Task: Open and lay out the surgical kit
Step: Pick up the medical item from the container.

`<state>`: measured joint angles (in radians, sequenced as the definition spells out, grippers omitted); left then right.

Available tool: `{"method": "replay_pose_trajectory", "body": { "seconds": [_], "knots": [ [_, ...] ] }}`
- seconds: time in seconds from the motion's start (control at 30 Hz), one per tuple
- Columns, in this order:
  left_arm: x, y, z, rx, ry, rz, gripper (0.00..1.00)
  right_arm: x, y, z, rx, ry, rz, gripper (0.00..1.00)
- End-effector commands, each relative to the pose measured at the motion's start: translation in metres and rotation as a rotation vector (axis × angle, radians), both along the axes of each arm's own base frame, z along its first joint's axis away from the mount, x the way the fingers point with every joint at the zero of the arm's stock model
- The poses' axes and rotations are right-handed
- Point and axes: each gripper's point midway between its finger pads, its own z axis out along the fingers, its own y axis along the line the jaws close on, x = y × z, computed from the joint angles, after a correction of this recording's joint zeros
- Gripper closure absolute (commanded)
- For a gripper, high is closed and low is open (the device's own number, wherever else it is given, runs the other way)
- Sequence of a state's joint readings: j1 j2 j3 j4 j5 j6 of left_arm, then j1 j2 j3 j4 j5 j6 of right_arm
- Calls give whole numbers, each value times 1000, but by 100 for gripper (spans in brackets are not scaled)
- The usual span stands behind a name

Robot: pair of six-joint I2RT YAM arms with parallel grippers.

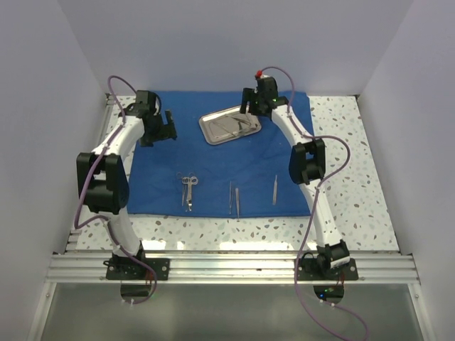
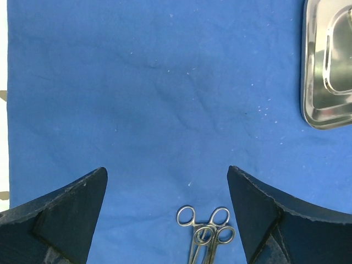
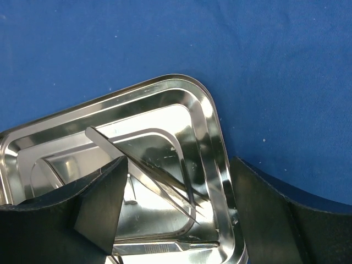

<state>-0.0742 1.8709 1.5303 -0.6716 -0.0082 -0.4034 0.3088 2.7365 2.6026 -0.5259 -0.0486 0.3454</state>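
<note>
The royal-blue drape (image 1: 213,163) lies spread flat on the table. The steel tray (image 1: 229,124) sits on its far middle and holds tweezers (image 3: 159,170) and a flat-handled steel instrument (image 3: 159,248). Ring-handled forceps (image 1: 189,189) lie on the drape's near part, also in the left wrist view (image 2: 206,234). Three thin straight instruments (image 1: 234,199) lie in a row to their right. My right gripper (image 1: 254,105) hangs open over the tray's right end, with the tweezers between its fingers (image 3: 96,203). My left gripper (image 1: 165,128) is open and empty above bare drape, left of the tray.
The drape covers most of a speckled white tabletop (image 1: 341,177). White walls close in the left, back and right. An aluminium rail (image 1: 227,266) carries both arm bases at the near edge.
</note>
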Motion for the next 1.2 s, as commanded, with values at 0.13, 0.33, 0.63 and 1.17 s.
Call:
{"method": "replay_pose_trajectory", "body": {
  "seconds": [0.13, 0.33, 0.63, 1.17],
  "knots": [
    [8, 3, 6, 15, -11, -27, 6, 2, 23, 38, 26, -87, 57, 23],
    [7, 4, 4, 20, -13, -29, 6, 6, 21, 72, 0, -162, 43, 25],
    [5, 2, 2, -5, -11, -39, 6, -7, 53, 108, 6, -231, 95, 27],
    [1, 6, 1, -13, -9, -32, 6, -8, 48, 26, -87, -121, 123, 28]
  ]
}}
